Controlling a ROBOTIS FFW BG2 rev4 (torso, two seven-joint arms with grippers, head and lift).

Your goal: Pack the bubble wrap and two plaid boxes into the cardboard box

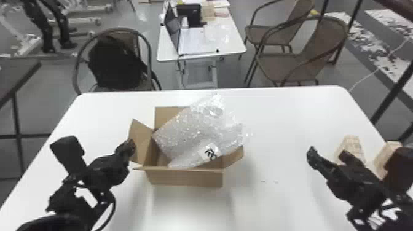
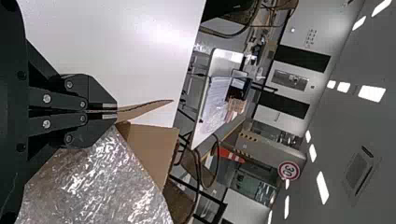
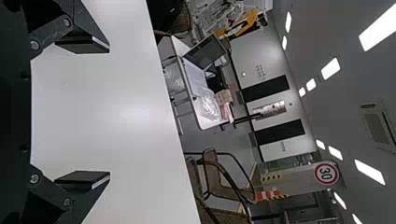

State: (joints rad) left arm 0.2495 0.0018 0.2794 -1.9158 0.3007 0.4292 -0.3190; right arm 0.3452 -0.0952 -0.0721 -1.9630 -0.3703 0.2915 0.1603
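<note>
In the head view the open cardboard box [image 1: 187, 178] stands mid-table, with the bubble wrap [image 1: 196, 129] lying slanted in it and rising over its back and right rims. My left gripper [image 1: 130, 147] is at the box's left flap; in the left wrist view that gripper [image 2: 116, 111] is shut on the flap's edge, the bubble wrap [image 2: 102, 186] beside it. My right gripper [image 1: 328, 153] is over the table's right part, in front of and left of two plaid boxes, one [image 1: 352, 146] nearer, another [image 1: 387, 153] farther right. In the right wrist view the right gripper [image 3: 109, 112] stands wide open, nothing between its fingers.
The white table [image 1: 292, 116] bears everything. Past its far edge are a chair with a black bag [image 1: 113, 61], a small white desk [image 1: 212, 46] with a laptop, and brown chairs [image 1: 304, 58]. A dark table [image 1: 18, 70] is at the far left.
</note>
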